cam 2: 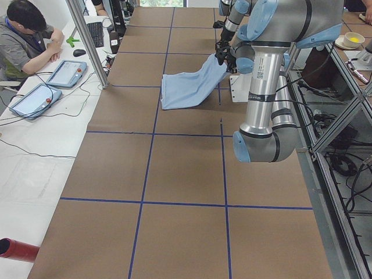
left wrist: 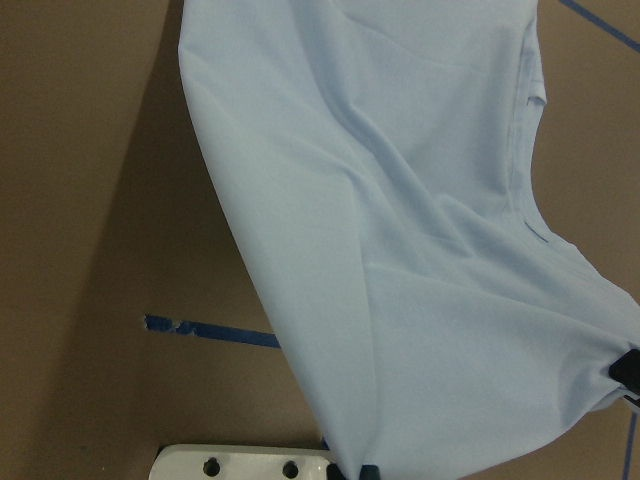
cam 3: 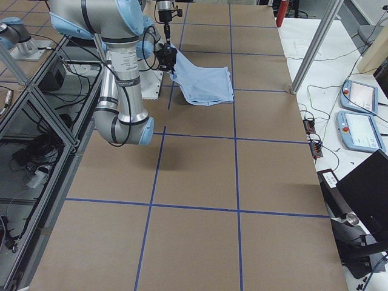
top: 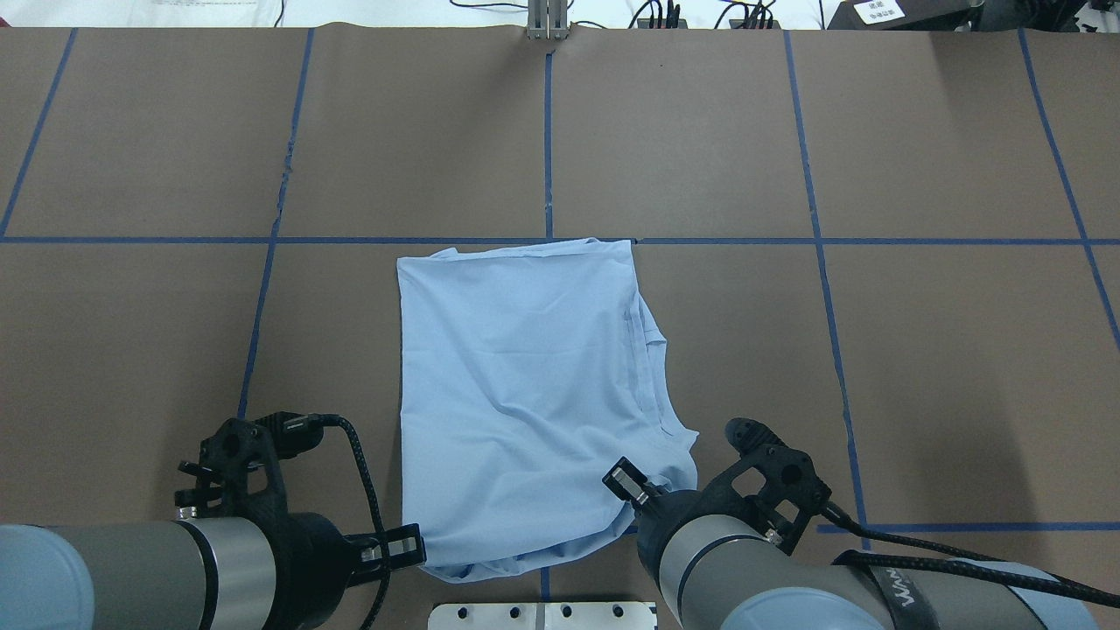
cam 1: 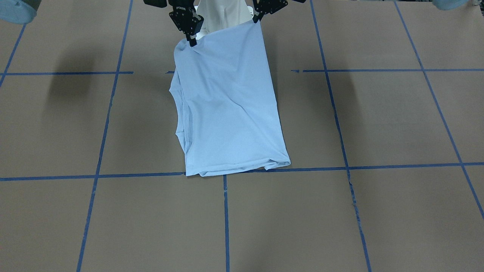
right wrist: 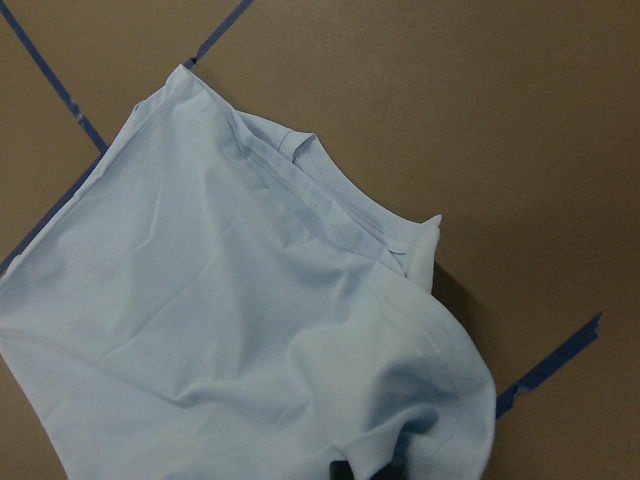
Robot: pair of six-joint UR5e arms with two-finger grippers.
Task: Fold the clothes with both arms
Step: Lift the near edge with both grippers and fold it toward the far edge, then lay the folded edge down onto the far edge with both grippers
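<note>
Brown table [top: 700, 131], blue tape grid [top: 549, 131], shirt [top: 516, 376], desk [cam 2: 29, 174]

Both arms are reaching in low, right by the robot's base. The left arm [top: 114, 569] is pointing its left gripper [top: 407, 549] mostly downward. The right arm [top: 770, 586] is angling its right gripper [top: 625, 483] forward and inward. Each one is pinching a near corner of the light blue T-shirt [top: 516, 367], fingers clamped tight on the fabric and holding it lifted.
</note>
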